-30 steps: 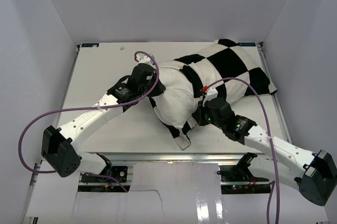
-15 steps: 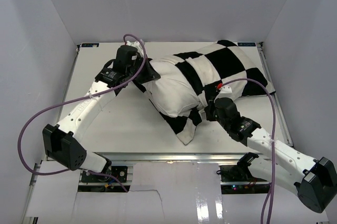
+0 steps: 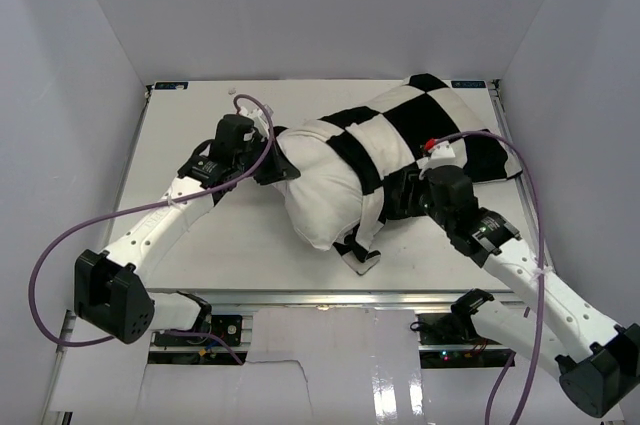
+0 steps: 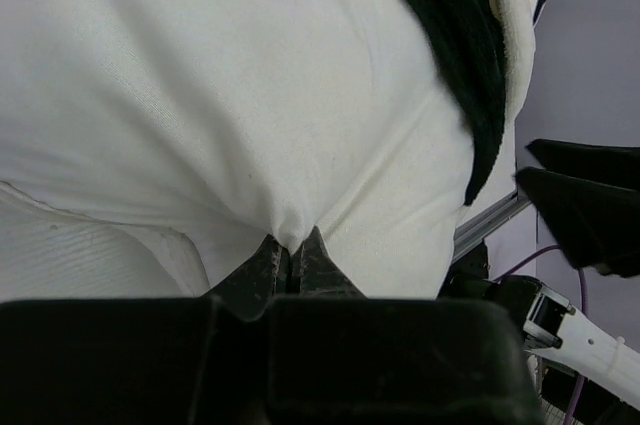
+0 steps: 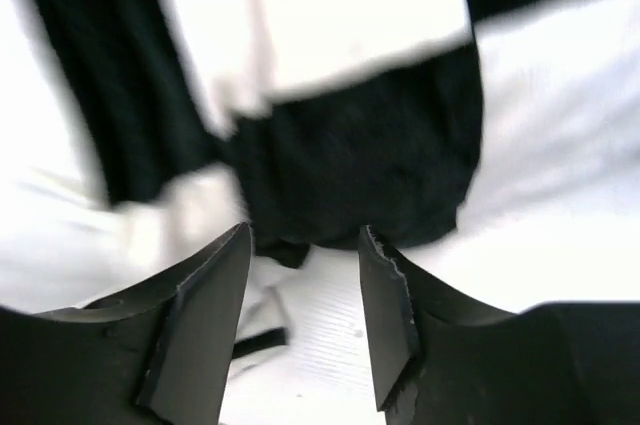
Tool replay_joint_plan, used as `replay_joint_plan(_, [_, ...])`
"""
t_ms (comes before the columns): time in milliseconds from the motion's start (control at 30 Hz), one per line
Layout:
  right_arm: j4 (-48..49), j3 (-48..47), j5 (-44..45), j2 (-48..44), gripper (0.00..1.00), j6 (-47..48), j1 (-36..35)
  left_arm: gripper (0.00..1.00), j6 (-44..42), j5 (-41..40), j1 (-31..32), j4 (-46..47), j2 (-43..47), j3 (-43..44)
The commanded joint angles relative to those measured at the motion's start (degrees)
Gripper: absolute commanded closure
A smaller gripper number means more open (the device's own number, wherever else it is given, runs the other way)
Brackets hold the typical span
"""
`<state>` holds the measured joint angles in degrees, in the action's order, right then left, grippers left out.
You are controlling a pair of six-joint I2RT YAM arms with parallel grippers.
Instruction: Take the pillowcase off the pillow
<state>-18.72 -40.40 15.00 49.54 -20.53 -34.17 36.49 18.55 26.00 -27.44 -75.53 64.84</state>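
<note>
The left end effector (image 4: 295,257) grips the pillow (image 4: 230,95); the right end effector (image 5: 305,290), released, faces the checked pillowcase (image 5: 350,170)

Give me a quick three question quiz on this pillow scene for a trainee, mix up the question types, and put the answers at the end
1. True or false: the left gripper is shut on the white fabric of the pillow.
2. Multiple choice: the right gripper is A) shut on the pillow, B) open, C) out of every camera's view.
3. Fill in: in the top view, the checked pillowcase covers the pillow's end nearer the ____ arm.

Key: 1 true; 2 B; 3 right.
</note>
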Motion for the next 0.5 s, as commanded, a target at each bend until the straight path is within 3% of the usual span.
replay_joint_plan(0, [-1.0, -8.5, -6.8, -2.1, 0.45, 6.4, 0.1, 1.00, 0.3, 1.6, -0.1, 6.7, 5.1, -2.7])
replay_joint_plan(100, [3.2, -12.8, -11.7, -0.1, 0.39, 10.1, 0.1, 1.00, 0.3, 0.6, 0.6, 8.0, 6.4, -5.7])
replay_joint_plan(267, [6.0, -25.4, -21.0, 14.7, 0.27, 16.7, 0.1, 1.00, 0.5, -0.8, 3.6, 10.5, 8.7, -10.0])
replay_joint_plan(467, [12.6, -29.8, -28.5, 29.4, 0.20, 18.4, 0.1, 1.00, 0.8, -2.6, 5.7, 11.1, 13.9, -12.9])
